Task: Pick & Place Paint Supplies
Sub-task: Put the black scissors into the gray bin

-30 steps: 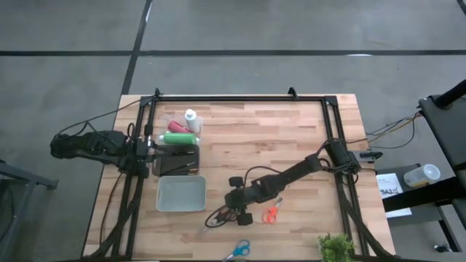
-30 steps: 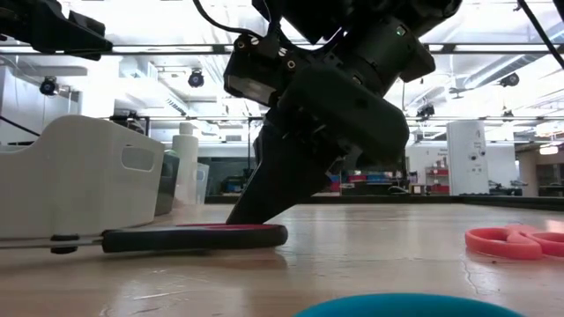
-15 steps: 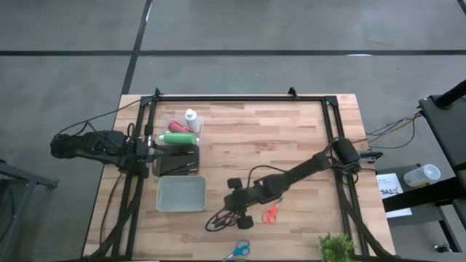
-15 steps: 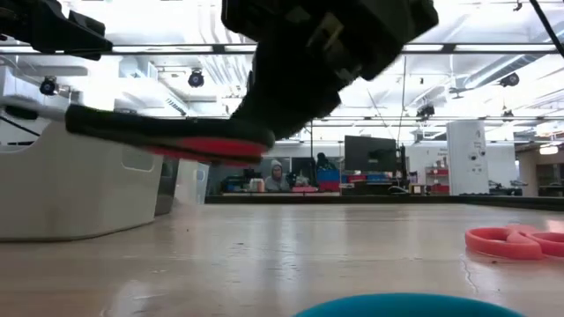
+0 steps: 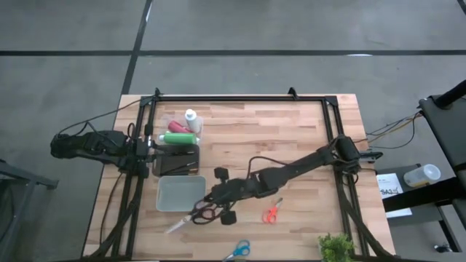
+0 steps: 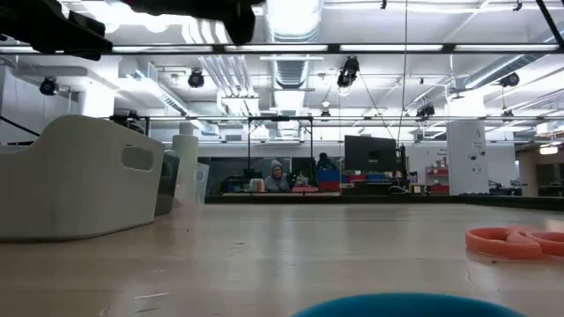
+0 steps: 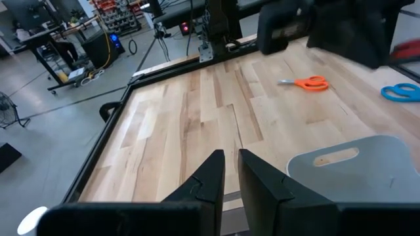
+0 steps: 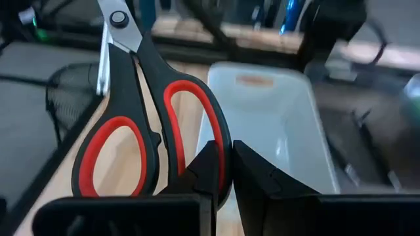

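The white bottle (image 5: pixel 191 118), the red bottle (image 5: pixel 175 125) and the green bottle (image 5: pixel 178 138) sit together at the table's far left, beside a dark tray (image 5: pixel 175 160). The brushes lie in the dark tray. My right gripper (image 5: pixel 211 204) hovers at the near right corner of a white bin (image 5: pixel 180 193) and is shut on black scissors with red handle loops (image 5: pixel 198 213). My left gripper (image 7: pixel 226 177) waits slightly open at the table's left edge by the tray. My right gripper pinches the rim of one handle loop (image 8: pixel 220 141) of the scissors between its two fingers. The fingers lie roughly along the scissors. The scissors are lifted clear of the table, and their blades (image 5: pixel 175 225) point toward the near left corner.
Orange scissors (image 5: pixel 271 212) lie right of the gripper and blue scissors (image 5: pixel 237 251) lie at the near edge. A green plant (image 5: pixel 335 247) stands at the near right corner. A black frame (image 5: pixel 240 98) runs along the far edge and both sides. Bare wood fills the middle and far right.
My right gripper has lifted the black and red scissors off the table and carried them up and toward the left, to the white bin's near right corner. The scissors lay on the wood a second ago and now hang clear in the hold.
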Controlling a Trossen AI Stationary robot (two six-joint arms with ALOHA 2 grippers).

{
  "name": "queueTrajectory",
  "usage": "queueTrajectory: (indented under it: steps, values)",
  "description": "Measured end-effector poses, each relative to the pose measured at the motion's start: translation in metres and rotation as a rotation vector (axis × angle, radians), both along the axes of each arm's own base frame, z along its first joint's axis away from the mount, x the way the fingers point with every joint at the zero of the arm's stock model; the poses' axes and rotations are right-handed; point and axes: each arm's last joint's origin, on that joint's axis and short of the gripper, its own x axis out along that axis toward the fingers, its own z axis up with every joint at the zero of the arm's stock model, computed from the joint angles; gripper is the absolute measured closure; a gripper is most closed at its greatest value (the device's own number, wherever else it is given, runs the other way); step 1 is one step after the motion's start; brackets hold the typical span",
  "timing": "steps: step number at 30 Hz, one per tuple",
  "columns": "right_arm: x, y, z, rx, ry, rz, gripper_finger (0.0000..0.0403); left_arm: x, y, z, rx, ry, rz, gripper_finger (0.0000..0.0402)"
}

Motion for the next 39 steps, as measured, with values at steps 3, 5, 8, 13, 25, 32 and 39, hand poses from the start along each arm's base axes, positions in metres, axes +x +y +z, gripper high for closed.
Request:
queueTrajectory:
  steps: [3, 5, 8, 13, 25, 32, 39]
  values:
    - [0.004, -0.006, 0.007, 0.004, -0.019, -0.015, 0.0378, 0.0, 0.0, 0.0, 0.0, 0.0, 0.0, 0.0351]
    - [0.007, -0.013, 0.008, 0.009, -0.028, -0.033, 0.0378, 0.0, 0.0, 0.0, 0.0, 0.0, 0.0, 0.0351]
    - [0.014, -0.022, 0.008, 0.021, -0.076, -0.06, 0.0378, 0.0, 0.0, 0.0, 0.0, 0.0, 0.0, 0.0351]
    - [0.026, -0.029, -0.018, 0.018, -0.064, -0.07, 0.0378, 0.0, 0.0, 0.0, 0.0, 0.0, 0.001, 0.0351]
    - [0.051, -0.045, -0.057, 0.033, 0.012, -0.134, 0.0378, 0.0, 0.0, 0.0, 0.0, 0.0, 0.001, 0.0351]
    - [0.061, -0.052, -0.08, 0.022, 0.107, -0.166, 0.0378, 0.0, 0.0, 0.0, 0.0, 0.0, 0.001, 0.0351]
    - [0.062, -0.053, -0.083, 0.013, 0.132, -0.17, 0.0378, 0.0, 0.0, 0.0, 0.0, 0.001, 0.0, 0.0351]
